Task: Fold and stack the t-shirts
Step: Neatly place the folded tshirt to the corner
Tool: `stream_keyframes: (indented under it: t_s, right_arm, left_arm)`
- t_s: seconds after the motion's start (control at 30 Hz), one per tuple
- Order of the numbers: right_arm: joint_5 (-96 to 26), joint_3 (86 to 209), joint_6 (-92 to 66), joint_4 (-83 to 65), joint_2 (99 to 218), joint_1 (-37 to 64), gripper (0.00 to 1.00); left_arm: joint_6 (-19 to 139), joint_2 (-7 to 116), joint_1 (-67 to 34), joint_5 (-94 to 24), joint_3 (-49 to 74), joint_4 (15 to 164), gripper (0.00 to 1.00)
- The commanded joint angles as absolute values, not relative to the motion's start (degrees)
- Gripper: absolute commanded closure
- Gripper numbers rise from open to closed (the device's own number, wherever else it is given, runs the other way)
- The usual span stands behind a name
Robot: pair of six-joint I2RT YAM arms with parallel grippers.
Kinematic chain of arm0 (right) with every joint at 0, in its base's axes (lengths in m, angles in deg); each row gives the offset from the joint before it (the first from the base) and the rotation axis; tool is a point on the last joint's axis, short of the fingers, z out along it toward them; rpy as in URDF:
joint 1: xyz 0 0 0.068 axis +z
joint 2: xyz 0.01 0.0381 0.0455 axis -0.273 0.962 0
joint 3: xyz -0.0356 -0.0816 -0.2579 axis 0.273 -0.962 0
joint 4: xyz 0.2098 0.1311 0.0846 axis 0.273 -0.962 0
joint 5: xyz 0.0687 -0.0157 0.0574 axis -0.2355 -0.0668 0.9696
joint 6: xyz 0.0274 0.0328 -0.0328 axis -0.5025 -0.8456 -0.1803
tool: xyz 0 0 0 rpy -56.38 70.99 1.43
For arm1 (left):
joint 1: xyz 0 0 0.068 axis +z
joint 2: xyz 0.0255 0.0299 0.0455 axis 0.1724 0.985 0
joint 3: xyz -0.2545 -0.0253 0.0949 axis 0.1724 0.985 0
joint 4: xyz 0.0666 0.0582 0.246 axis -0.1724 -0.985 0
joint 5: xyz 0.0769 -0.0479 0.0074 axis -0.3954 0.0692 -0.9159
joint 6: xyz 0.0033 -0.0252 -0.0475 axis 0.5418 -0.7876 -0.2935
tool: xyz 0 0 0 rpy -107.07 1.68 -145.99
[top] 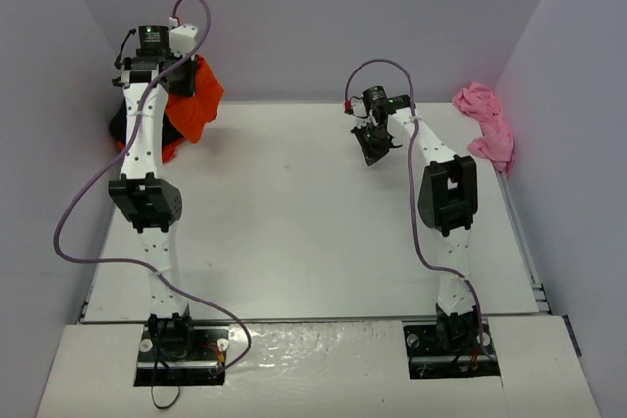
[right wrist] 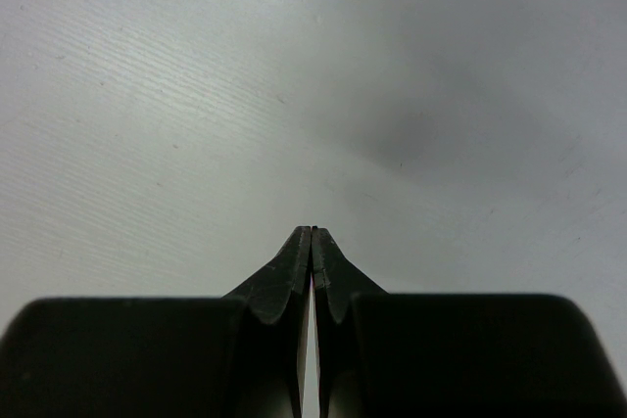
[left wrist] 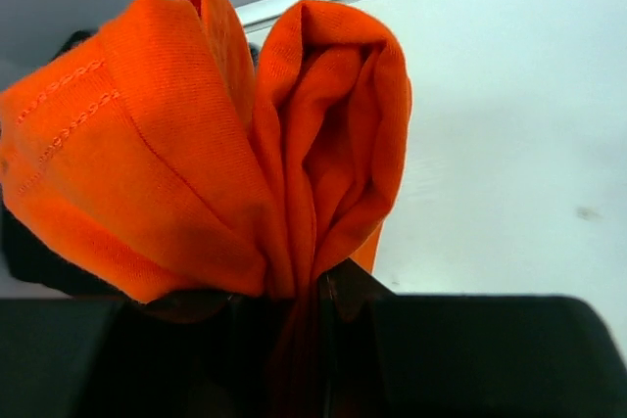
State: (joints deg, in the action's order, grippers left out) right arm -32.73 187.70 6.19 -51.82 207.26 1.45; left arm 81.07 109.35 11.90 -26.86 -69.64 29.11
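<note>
A bright orange-red t-shirt hangs bunched at the back left corner, lifted off the table, with my left gripper shut on it. In the left wrist view the orange-red t-shirt fills the left and middle of the frame, and its folds are pinched in the left gripper. Under it lies a pile with a black t-shirt and more orange-red cloth. A pink t-shirt lies crumpled against the right wall. My right gripper hovers over the table's back middle; in its wrist view the right gripper is shut and holds nothing.
The white table is walled by grey panels at the left, back and right. A metal rail runs along the right edge. Purple cables loop beside both arms.
</note>
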Motion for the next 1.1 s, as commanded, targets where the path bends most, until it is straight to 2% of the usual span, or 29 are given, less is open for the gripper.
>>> stream_keyframes:
  t_s: [0.0, 0.47, 0.8, 0.87, 0.9, 0.93, 0.97, 1.03, 1.07]
  right_arm:
    - [-33.41, 188.96, 6.69, -51.49, 203.72, 1.99, 1.0]
    - [-36.37, 189.09, 7.7, -51.66, 206.37, 5.13, 1.0]
    - [-37.69, 193.92, 8.24, -53.11, 210.86, 8.81, 1.0]
    - [-37.86, 194.51, 8.41, -53.67, 211.56, 9.66, 1.0]
    - [-37.94, 194.48, 8.55, -53.72, 211.77, 10.22, 1.0]
    - [-38.06, 194.37, 8.66, -53.72, 211.76, 10.67, 1.0]
    - [-38.19, 194.18, 8.76, -53.77, 211.6, 10.97, 1.0]
    - [-38.39, 193.29, 9.08, -53.75, 211.19, 11.57, 1.0]
    - [-38.33, 193.09, 9.15, -53.69, 211.05, 11.58, 1.0]
  left_arm:
    - [84.42, 113.17, 15.0, -29.34, -74.45, 36.29, 1.0]
    - [77.81, 125.76, 24.82, -20.16, -79.37, 45.01, 1.0]
    - [75.96, 123.04, 35.77, -18.8, -76.62, 49.48, 1.0]
    - [77.62, 122.97, 36.08, -20.68, -76.13, 49.59, 0.92]
    - [78.25, 123.03, 36.07, -22.15, -75.98, 49.61, 0.78]
    - [78.37, 123.22, 36.03, -23.47, -75.83, 49.72, 0.69]
    - [78.3, 123.54, 36.06, -24.57, -75.7, 49.86, 0.65]
    - [78.69, 124.31, 36.21, -26.8, -75.55, 50.04, 0.45]
    - [79.41, 124.38, 36.21, -27.2, -75.54, 49.92, 0.44]
